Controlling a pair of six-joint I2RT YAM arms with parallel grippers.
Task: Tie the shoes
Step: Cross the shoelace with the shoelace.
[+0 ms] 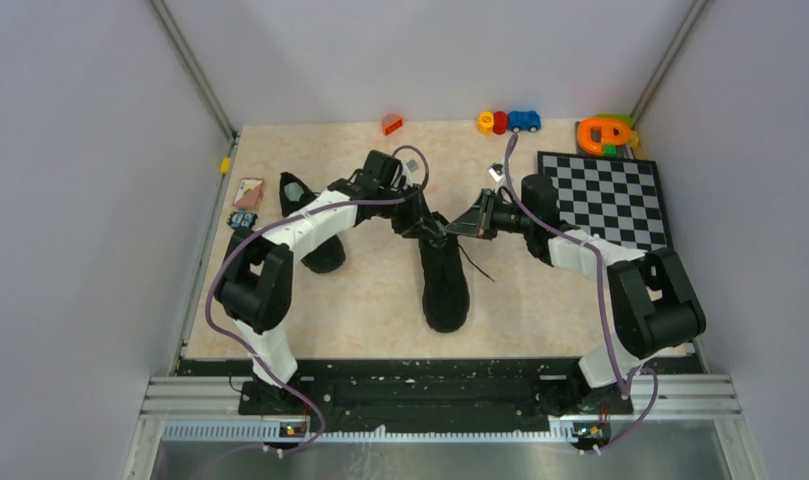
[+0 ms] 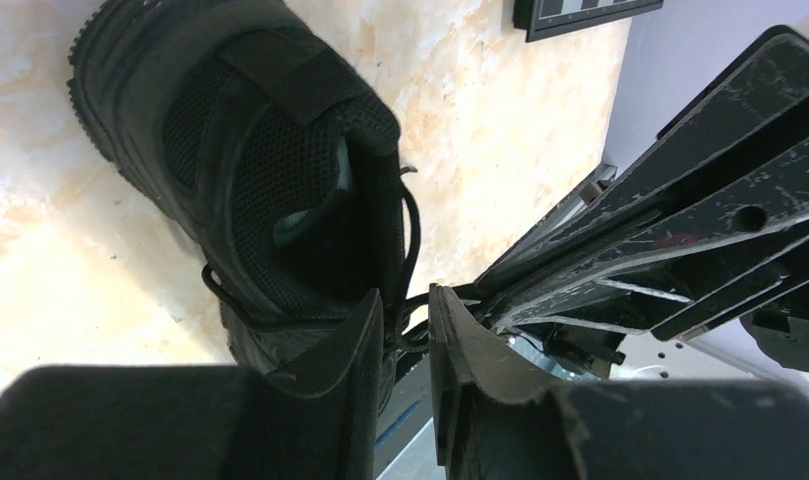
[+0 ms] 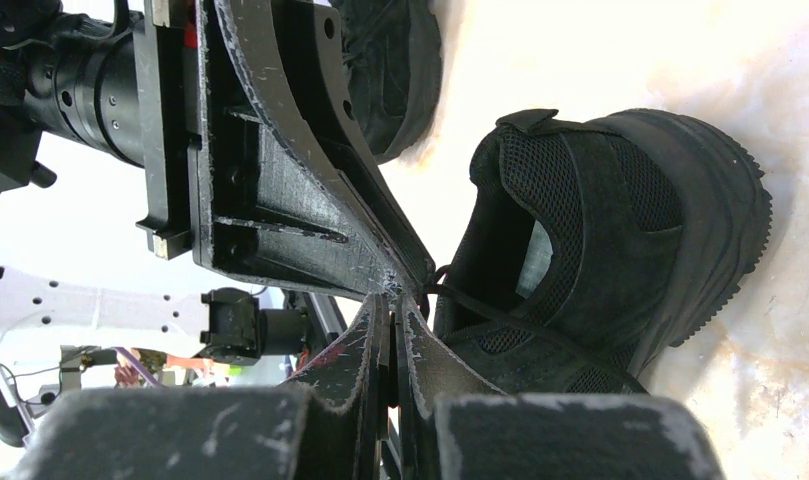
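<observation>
One shoe (image 1: pixel 446 285) lies mid-bench (image 1: pixel 370 310); the second shoe (image 1: pixel 325 258) sits left of it, partly under the left arm. At the middle shoe's upper end, the right pincer (image 3: pixel 392 300) is clenched on a lace (image 3: pixel 500 315), and the left pincer (image 2: pixel 405 320) stands slightly released, with lace strands in its gap

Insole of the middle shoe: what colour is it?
Pale grey-green insole, against the all-black shoe; clearest in the right wrist view.

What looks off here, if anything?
No spills or damage. The shoes aren't paired: the centre shoe lies apart from the left shoe, which sits partly under the left arm. A loose lace trails right from the centre shoe onto the table.
</observation>
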